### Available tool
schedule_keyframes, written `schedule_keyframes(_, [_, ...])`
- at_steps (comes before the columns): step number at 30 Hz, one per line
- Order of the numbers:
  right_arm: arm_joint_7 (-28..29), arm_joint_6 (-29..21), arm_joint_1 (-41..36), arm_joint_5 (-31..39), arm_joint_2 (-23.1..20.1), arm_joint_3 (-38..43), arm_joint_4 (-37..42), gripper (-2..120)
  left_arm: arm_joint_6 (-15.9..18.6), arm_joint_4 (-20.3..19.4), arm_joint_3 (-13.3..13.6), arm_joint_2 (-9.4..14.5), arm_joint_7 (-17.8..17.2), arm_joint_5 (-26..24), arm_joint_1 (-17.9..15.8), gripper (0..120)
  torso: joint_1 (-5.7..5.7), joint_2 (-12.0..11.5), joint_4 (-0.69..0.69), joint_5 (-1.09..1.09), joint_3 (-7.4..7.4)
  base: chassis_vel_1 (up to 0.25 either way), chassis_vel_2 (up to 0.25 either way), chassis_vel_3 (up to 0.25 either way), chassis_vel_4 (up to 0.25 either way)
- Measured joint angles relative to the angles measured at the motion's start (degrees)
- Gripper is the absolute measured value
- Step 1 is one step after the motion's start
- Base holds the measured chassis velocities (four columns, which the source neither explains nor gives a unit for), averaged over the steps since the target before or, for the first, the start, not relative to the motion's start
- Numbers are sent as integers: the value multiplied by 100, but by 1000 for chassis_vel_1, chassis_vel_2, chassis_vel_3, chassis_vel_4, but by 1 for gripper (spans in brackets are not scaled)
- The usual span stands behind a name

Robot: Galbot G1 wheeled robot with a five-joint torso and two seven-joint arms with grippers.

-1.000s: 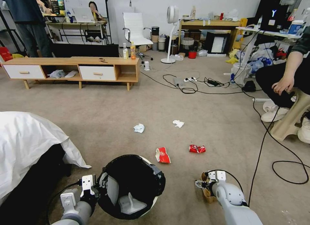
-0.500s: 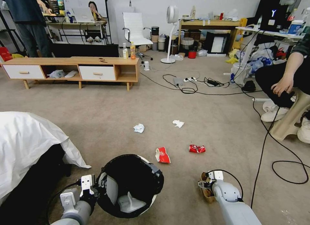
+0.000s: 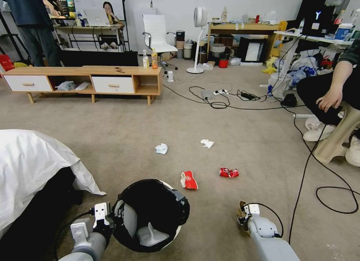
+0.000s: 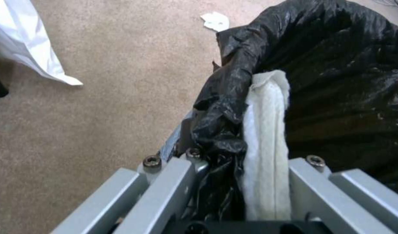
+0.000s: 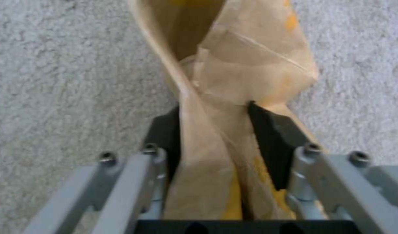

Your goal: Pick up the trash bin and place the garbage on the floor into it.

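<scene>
Midway through the clean-up, on the first piece of litter: small round white plastic trash bin (image 3: pixel 150 216) lined with a black bag, gripped at its left rim by the left gripper (image 4: pixel 233 182), jaws pinched over bag and white edge; crumpled brown paper bag (image 5: pixel 224 97) between the half-open, still closing black pads (image 5: pixel 268 143) of the right gripper (image 3: pixel 244 215), low over the beige short-pile carpet (image 3: pixel 123 141), to the right of the bin. Next, probably a lift and a carry leftward over the open black mouth, high enough to clear the rim, then a release. Left on the carpet ahead: red-white snack wrapper (image 3: pixel 188 179), crushed red can (image 3: pixel 228 173), two crumpled white tissues (image 3: pixel 161 149). Against a second ago: right gripper lowered around the bag; bin unmoved.
</scene>
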Motion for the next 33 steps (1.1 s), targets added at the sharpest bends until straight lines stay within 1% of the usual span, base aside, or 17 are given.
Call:
schedule_keyframes(1, [5, 10, -9, -3, 0, 8, 3, 32, -1, 4, -1, 4, 4, 0, -2, 7, 0, 0, -1, 0, 0, 0, 0, 0, 0])
schedule_keyframes(2, [5, 10, -9, -3, 0, 8, 3, 32, -1, 4, -1, 4, 4, 0, -2, 7, 0, 0, -1, 0, 0, 0, 0, 0, 0])
schedule_keyframes(4, [10, 16, -18, -2, 4, 25, 28, 22, -2, 7, -1, 9, 7, 1, -5, 7, 0, 0, 0, 1, 0, 0, 0, 0, 0])
schedule_keyframes(5, [10, 16, -18, -2, 4, 25, 28, 22, -2, 7, -1, 9, 7, 1, -5, 7, 0, 0, 0, 1, 0, 0, 0, 0, 0])
schedule_keyframes(8, [16, 59, -37, 20, -7, 84, 47, 8, -2, 11, -1, 12, 8, 2, -10, 7, 0, 0, 1, 2, 0, 0, 0, 0, 0])
schedule_keyframes(11, [14, 153, -79, 45, -29, 146, 97, 1, -3, 10, -1, 14, 9, -6, -11, 7, 0, 0, 3, 5, 0, 0, 0, 0, 0])
schedule_keyframes(14, [22, 185, -150, 101, -72, 206, 267, 0, -3, 9, -5, 21, 3, -30, -12, 7, 0, 0, 3, 7, 0, 0, 0, 0, 0])
schedule_keyframes(17, [61, 304, -305, 152, -174, 320, 715, 0, -2, -2, -30, 37, -27, -93, -16, 7, 0, 0, 3, 5, 0, 0, 0, 0, 0])
schedule_keyframes(19, [104, 742, -445, -28, -330, 491, 1285, 0, 22, -18, -80, 72, -60, -157, -50, 7, 0, 0, 1, 3, 0, 0, 0, 0, 0])
schedule_keyframes(20, [104, 742, -445, -28, -330, 491, 1285, 0, 22, -18, -80, 72, -60, -157, -50, 7, 0, 0, 1, 3, 0, 0, 0, 0, 0])
schedule_keyframes(22, [55, 1107, -509, -24, -501, 608, 1778, 0, 47, -28, -110, 102, -84, -209, -93, 7, 0, 0, 1, 4, 0, 0, 0, 0, 0])
schedule_keyframes(25, [-20, 1357, -519, 2, -587, 653, 2018, 0, 60, -31, -123, 116, -99, -236, -124, 7, 0, 0, 2, 2, 0, 0, 0, 0, 0])
schedule_keyframes(26, [-166, 1733, -521, 31, -704, 698, 2330, 0, 80, -32, -134, 139, -124, -287, -178, 7, 0, 0, 1, 2, 0, 0, 0, 0, 0])
schedule_keyframes(28, [-247, 1899, -521, 67, -764, 707, 2501, 0, 88, -30, -140, 155, -134, -317, -208, 7, 0, 0, 1, 2, 0, 0, 0, 0, 0])
schedule_keyframes(31, [-534, 2313, -523, 480, -1086, 643, 3445, 0, 139, -1, -167, 269, -206, -498, -383, 7, 0, 0, 2, 2, 0, 0, 0, 0, 0])
schedule_keyframes(32, [-534, 2313, -523, 480, -1086, 643, 3445, 0, 139, -1, -167, 269, -206, -498, -383, 7, 0, 0, 2, 2, 0, 0, 0, 0, 0])
schedule_keyframes(33, [-661, 2427, -528, 663, -1212, 580, 3836, 0, 170, 16, -179, 329, -248, -588, -469, 7, 0, -1, 1, 2, 0, 0, 0, 0, 0])
